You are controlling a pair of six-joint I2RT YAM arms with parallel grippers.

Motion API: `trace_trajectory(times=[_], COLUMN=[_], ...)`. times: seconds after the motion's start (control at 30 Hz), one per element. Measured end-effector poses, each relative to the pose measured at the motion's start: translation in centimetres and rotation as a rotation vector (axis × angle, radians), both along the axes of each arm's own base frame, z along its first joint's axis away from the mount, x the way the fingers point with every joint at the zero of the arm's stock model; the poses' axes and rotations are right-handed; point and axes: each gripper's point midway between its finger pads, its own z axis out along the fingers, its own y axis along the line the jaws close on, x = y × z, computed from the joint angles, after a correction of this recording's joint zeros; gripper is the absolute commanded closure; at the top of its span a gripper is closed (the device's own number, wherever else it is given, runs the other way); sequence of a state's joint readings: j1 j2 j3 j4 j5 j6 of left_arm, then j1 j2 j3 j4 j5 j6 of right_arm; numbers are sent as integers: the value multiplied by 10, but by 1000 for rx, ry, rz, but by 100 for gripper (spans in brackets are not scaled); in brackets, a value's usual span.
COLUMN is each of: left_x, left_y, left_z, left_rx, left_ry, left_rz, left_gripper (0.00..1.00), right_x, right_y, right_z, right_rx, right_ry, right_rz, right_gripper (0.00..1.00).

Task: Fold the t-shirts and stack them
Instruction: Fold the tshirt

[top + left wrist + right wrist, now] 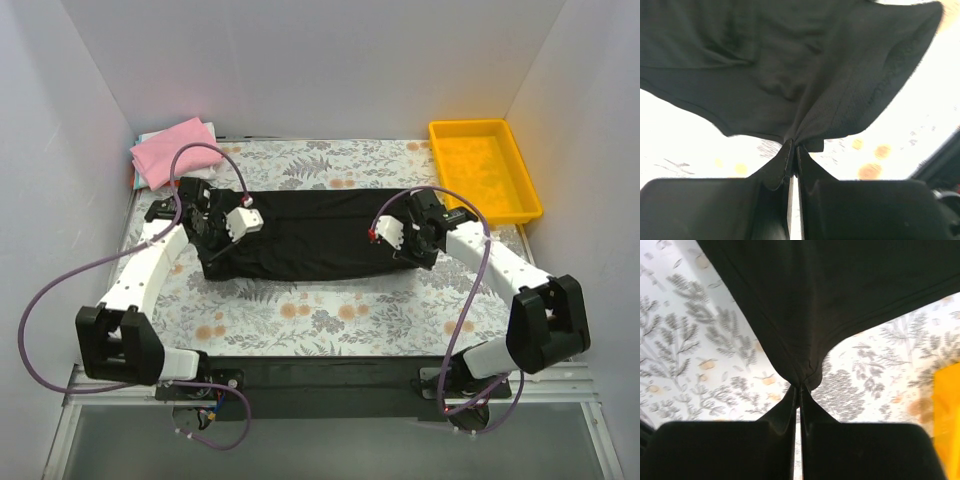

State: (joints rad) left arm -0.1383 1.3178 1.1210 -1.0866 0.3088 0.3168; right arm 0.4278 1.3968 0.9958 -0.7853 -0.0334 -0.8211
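Note:
The black t-shirt point(305, 235) lies stretched across the middle of the floral table cover. My left gripper point(207, 222) is shut on its left end; the left wrist view shows the black cloth point(805, 75) bunched into my closed fingertips point(793, 147) and lifted off the table. My right gripper point(420, 232) is shut on its right end; the right wrist view shows the cloth point(830, 295) pinched at my fingertips point(800, 387) and hanging above the table. A folded pink t-shirt point(175, 148) lies on top of a small pile at the back left, with pale edges under it.
A yellow plastic tray point(484, 168) stands at the back right, and its edge shows in the right wrist view point(947, 415). White walls enclose the table on three sides. Purple cables loop from both arms.

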Motion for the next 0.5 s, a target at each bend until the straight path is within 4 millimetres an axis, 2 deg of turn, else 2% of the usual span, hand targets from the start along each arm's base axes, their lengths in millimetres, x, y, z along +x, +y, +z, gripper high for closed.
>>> trace_trajectory(times=[0.3, 0.5], left_x=[69, 108], left_y=[3, 6], left_z=[-6, -16], left_rx=[-13, -6], left_ry=[-21, -44], left_rz=[39, 47], left_gripper=[100, 100], right_x=[61, 90], right_y=[7, 10], right_z=[12, 5], right_rx=[0, -16], right_ry=[-35, -28], right_rz=[-4, 12], right_gripper=[99, 99])
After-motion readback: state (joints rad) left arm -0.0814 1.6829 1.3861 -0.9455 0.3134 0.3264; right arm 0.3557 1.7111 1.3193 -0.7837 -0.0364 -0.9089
